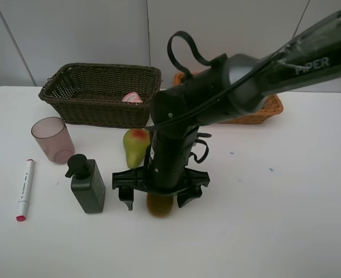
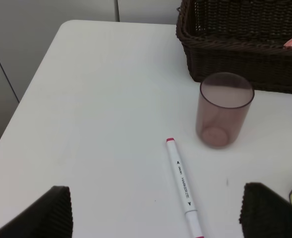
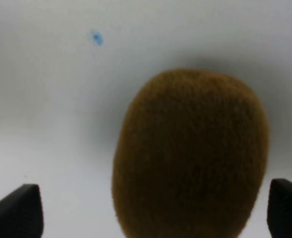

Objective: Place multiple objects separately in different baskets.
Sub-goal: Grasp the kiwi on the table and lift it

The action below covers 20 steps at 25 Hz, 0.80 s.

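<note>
As I hover over the kiwi: my right fingers [image 3: 17,213] are spread wide, one on each side of it, gripping nothing.
Kiwi [image 3: 190,153]: it lies on the white surface [image 1: 286,202] toward the middle of the near edge. In my right wrist view it sits nearer one finger than the other.
Left fingers [image 2: 46,213]: spread and empty, short of the marker [image 1: 24,188] by the left edge.
Neighbours: the pear [image 1: 135,146] stands just beyond the kiwi toward the far edge. The pump bottle [image 1: 88,185] is near my inner right finger, and the cup [image 1: 52,139] sits farther toward the left edge.
Baskets: both are along the far edge. The dark brown basket [image 1: 101,110] holds the pink bottle [image 1: 132,97], and the orange-tan basket [image 1: 263,113] is mostly hidden behind my right arm.
Step, as I judge it: lower and close on the kiwi.
Risk, off-centre close: the nearer finger would touch first and shove or roll the kiwi away.
Risk, slip: the kiwi is rounded and fuzzy, so a grip high on its curve could squeeze it out.
Risk, crowding: my wide spread could clip the pump bottle or nudge the pear.
Risk, wrong basket: I think fruit belongs in the orange-tan one, but I cannot see what it holds.
</note>
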Available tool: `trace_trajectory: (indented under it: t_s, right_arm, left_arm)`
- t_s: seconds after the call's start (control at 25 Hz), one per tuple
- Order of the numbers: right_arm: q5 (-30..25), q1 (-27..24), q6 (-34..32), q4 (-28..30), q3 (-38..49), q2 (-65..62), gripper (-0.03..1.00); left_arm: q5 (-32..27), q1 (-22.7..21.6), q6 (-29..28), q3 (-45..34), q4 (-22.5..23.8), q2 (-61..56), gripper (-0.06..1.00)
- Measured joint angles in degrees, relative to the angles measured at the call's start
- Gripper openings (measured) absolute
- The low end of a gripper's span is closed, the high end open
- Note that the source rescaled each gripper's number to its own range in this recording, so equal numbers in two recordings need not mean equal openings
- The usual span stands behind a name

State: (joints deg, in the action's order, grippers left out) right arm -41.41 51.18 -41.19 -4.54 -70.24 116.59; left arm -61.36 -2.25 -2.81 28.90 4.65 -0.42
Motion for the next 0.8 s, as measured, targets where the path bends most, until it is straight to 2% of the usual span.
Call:
trace_trajectory:
  t_s: [0.44,0.52,0.6,0.64,0.68,0.72,0.8]
  right_arm:
    - [0.06,0.0,0.0,-0.07,0.0,0.83,0.97]
    - [0.06,0.0,0.0,-0.07,0.0,0.83,0.94]
    - [0.06,0.0,0.0,-0.07,0.0,0.83,0.79]
    - [0.06,0.0,0.0,-0.07,0.0,0.83,0.64]
    - [0.0,0.0,0.0,-0.07,0.0,0.83,0.43]
    - [0.0,0.0,0.0,-0.13,0.0,0.83,0.35]
    - [0.0,0.0,0.0,-0.21,0.0,0.83,0.36]
  left_arm:
    - [0.0,0.0,0.0,0.0,0.0,0.0,0.89]
    - [0.0,0.0,0.0,0.0,0.0,0.0,0.89]
    - [0.0,0.0,0.0,0.0,0.0,0.0,0.89]
    - [0.0,0.0,0.0,0.0,0.0,0.0,0.89]
    - [0.0,0.0,0.0,0.0,0.0,0.0,0.89]
    - [0.0,0.0,0.0,0.0,0.0,0.0,0.89]
    - [0.0,0.0,0.0,0.0,0.0,0.0,0.89]
